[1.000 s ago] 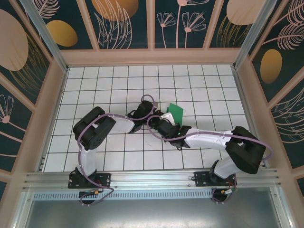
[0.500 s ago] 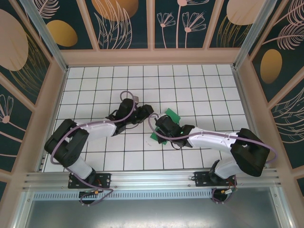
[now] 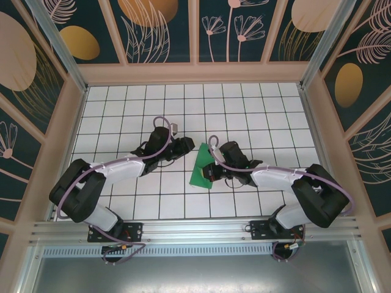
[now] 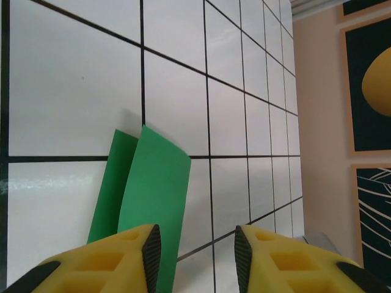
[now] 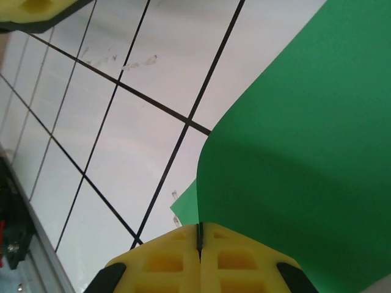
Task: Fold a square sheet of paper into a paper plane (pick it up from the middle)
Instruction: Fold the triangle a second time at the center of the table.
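Observation:
The square sheet of paper [image 3: 200, 168] is green and folded, lying slanted near the middle of the tiled floor. My right gripper [image 3: 212, 171] is shut on its right edge. In the right wrist view the paper [image 5: 305, 122] curves up out of the closed yellow fingers [image 5: 171, 262] of the gripper [image 5: 200, 235], with a lower layer showing beneath. My left gripper [image 3: 190, 147] stands open just left of the paper's top corner. In the left wrist view its gripper [image 4: 197, 250] holds nothing, and the paper [image 4: 153, 195] lies ahead of the left finger [image 4: 116, 259].
White tiled floor [image 3: 122, 110] with black grid lines spreads all round. Beige walls [image 3: 195, 72] and the metal rail [image 3: 195, 229] at the near edge bound the space. Both arms [image 3: 122, 166] lie low across the middle rows.
The paper has come down and to the left, from a raised patch to a wider slanted sheet. My left gripper has opened and drawn back left. The right gripper stays shut on it.

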You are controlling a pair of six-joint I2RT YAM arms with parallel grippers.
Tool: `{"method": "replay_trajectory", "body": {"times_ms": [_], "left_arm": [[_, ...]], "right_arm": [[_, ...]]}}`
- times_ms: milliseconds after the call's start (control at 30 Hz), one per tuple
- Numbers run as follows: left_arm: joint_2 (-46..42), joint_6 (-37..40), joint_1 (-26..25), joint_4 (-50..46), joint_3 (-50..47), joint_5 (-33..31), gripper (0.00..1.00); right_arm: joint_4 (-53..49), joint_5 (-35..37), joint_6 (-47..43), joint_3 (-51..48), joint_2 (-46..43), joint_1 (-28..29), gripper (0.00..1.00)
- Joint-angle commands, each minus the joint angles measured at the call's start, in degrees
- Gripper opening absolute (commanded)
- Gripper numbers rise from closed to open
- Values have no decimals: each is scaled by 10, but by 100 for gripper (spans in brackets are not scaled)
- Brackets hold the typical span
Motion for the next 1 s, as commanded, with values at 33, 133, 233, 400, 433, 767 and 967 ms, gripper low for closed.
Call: {"method": "replay_trajectory", "body": {"times_ms": [33, 133, 233, 400, 433, 767, 967], "left_arm": [[19, 17, -6, 24, -6, 40, 38], [28, 14, -16, 42, -9, 53, 37], [45, 14, -29, 48, -3, 63, 37], [67, 0, -46, 76, -4, 64, 36], [69, -4, -47, 80, -5, 61, 36], [80, 4, -47, 72, 12, 61, 39], [62, 7, -48, 43, 12, 15, 39]], "right_arm": [[101, -141, 21, -40, -11, -52, 0], [124, -183, 26, -54, -13, -82, 0], [135, -214, 27, -63, -7, -100, 0], [137, -254, 18, -64, 25, -157, 0], [125, -255, 12, -58, 35, -164, 0], [112, -270, -13, -38, 91, -205, 0], [137, -291, 27, -42, 83, -204, 0]]}}
